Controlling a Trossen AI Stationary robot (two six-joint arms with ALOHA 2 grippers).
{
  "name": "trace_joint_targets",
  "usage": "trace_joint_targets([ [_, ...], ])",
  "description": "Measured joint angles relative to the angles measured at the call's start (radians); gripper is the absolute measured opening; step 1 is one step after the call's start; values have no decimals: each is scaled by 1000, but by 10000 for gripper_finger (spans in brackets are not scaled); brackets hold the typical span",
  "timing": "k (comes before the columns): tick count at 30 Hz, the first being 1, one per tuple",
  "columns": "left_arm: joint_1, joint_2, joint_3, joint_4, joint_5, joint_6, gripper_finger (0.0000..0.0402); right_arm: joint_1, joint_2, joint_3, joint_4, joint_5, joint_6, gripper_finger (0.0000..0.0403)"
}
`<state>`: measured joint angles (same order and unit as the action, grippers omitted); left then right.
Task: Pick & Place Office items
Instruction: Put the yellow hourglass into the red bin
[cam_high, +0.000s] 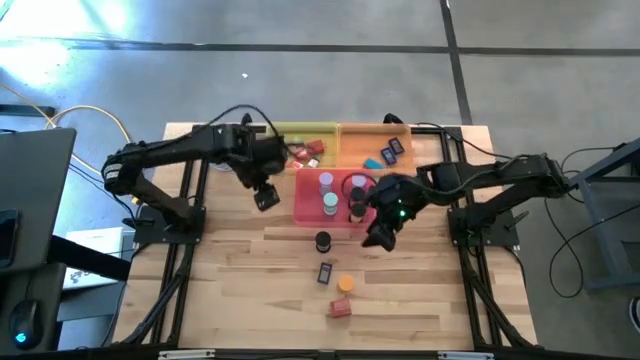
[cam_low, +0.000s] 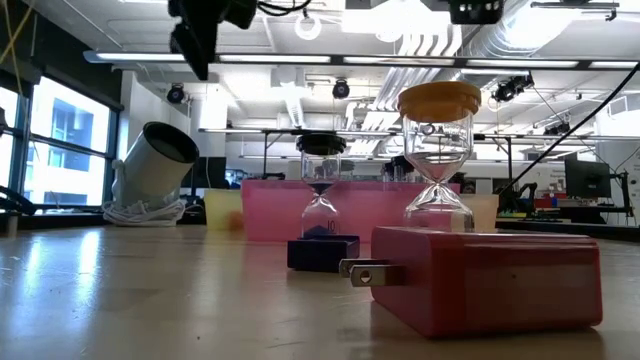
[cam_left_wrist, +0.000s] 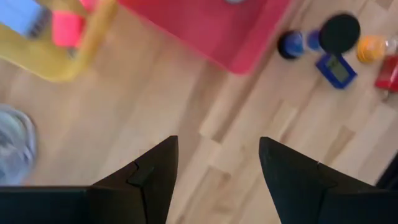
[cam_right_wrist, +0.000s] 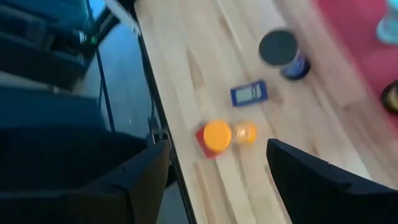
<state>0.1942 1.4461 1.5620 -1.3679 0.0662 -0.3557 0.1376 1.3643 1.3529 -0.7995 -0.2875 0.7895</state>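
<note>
Four office items lie loose on the wooden table near its front: a black-capped sand timer (cam_high: 322, 241), a blue rectangular piece (cam_high: 325, 271), an orange-capped sand timer (cam_high: 345, 284) and a red block (cam_high: 340, 307) with plug prongs (cam_low: 357, 271). More pieces lie in the pink tray (cam_high: 305, 210), the yellow tray (cam_high: 285, 133) and the orange tray (cam_high: 360, 135). My left gripper (cam_high: 265, 197) hangs open above bare wood left of the pink tray. My right gripper (cam_high: 380, 235) hangs open at the pink tray's near right corner, above the table. Neither gripper has anything between its fingers.
A round silver-rimmed object (cam_low: 155, 160) lies tipped on the table at the far left, near the yellow tray (cam_left_wrist: 56, 59). Bare wood stretches along the table's left side and near edge. Black frame rails (cam_high: 180, 260) flank both sides of the table.
</note>
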Motion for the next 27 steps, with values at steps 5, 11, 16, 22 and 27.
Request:
trace_joint_targets([
  [5, -152, 3, 0, -18, 3, -131, 217, 97, 0, 0, -1, 65, 0, 258],
  [11, -349, 3, 0, -17, -70, -311, 217, 199, 0, 0, 18, 199, -3, 258],
  [16, -503, 3, 0, -16, -196, -481, 217, 222, 0, 0, -12, 239, -3, 258],
  [22, -629, 3, 0, -17, -281, -620, 217, 252, 0, 0, -14, 256, -5, 258],
  [27, -666, 3, 0, -17, -281, -646, 217, 277, 9, 89, -163, 301, 10, 258],
])
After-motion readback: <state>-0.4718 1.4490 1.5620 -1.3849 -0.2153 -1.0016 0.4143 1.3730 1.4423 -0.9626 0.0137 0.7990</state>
